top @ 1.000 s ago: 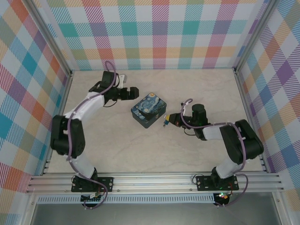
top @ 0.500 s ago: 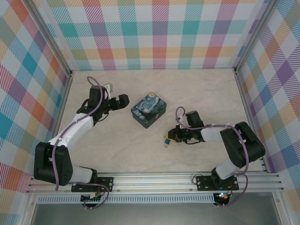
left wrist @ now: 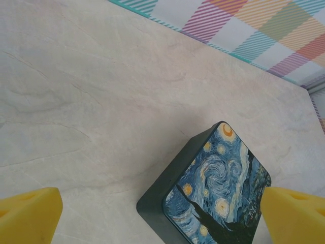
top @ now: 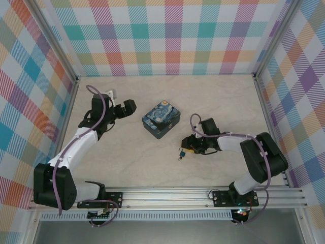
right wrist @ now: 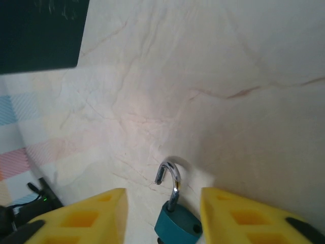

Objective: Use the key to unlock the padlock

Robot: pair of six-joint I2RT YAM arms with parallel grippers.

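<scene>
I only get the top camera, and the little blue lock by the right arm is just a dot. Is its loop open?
Observer: Yes. In the right wrist view the padlock has its shackle swung out, free end clear of the body.
Operator: Is it squeezed?
Observer: It sits between the right fingers with a gap on one side.
Operator: And the left arm?
Observer: Its left fingers are spread wide, gripping nothing, facing the painted tin.
</scene>
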